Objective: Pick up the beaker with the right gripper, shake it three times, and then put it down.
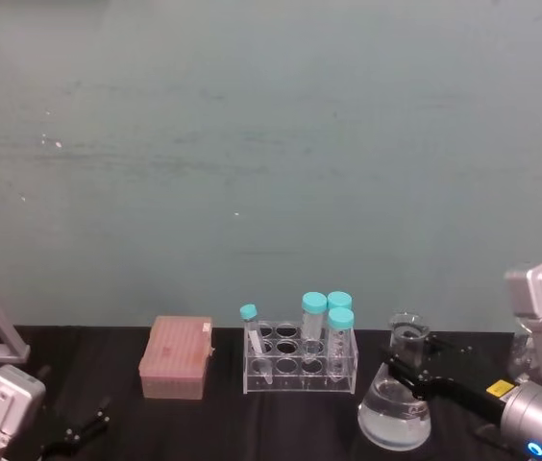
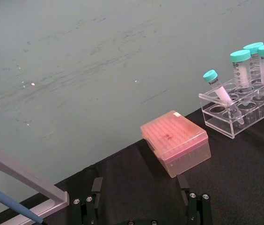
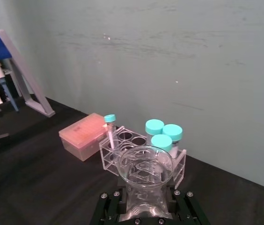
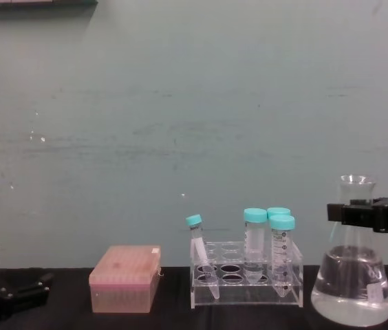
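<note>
The beaker (image 4: 351, 285) is pinched at its neck by the right gripper (image 4: 359, 213) near the desk's (image 1: 281, 423) right edge. The left gripper (image 2: 141, 206) is spread open near the left edge.

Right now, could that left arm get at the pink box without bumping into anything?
Probably yes. The left end effector sits low at the table's left with fingers open, and the dark tabletop between it and the pink box looks bare. The tube rack stands on the box's far side.
</note>
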You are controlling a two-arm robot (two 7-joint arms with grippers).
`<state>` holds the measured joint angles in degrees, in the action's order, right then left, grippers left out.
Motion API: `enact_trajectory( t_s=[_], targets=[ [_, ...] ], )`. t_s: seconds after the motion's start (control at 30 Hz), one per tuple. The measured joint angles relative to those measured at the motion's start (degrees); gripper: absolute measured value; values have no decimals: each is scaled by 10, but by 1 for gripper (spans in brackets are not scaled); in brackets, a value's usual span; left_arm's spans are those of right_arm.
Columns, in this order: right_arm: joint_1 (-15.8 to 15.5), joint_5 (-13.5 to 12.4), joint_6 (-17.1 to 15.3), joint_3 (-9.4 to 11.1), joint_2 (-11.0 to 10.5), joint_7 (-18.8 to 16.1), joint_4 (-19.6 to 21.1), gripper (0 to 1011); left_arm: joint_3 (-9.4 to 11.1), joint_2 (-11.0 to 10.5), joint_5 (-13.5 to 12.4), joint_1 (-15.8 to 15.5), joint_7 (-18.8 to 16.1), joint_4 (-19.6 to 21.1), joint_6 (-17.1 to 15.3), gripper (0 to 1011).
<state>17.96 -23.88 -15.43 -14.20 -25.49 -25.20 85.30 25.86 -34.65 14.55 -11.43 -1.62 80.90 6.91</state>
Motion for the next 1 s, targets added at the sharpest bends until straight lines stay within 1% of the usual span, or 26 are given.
enact_trajectory(
  t_s=[0.27,0.53,1.0],
  targets=[
    [-1,-7,0,-19,-2,2,2,453,0,0,0,0,0,0,0,1000],
    [-3,-12,3,-32,-7,8,0,453,0,0,0,0,0,0,0,1000],
    [-2,-19,18,-46,-18,15,-8,453,0,0,0,0,0,0,0,1000]
  ],
)
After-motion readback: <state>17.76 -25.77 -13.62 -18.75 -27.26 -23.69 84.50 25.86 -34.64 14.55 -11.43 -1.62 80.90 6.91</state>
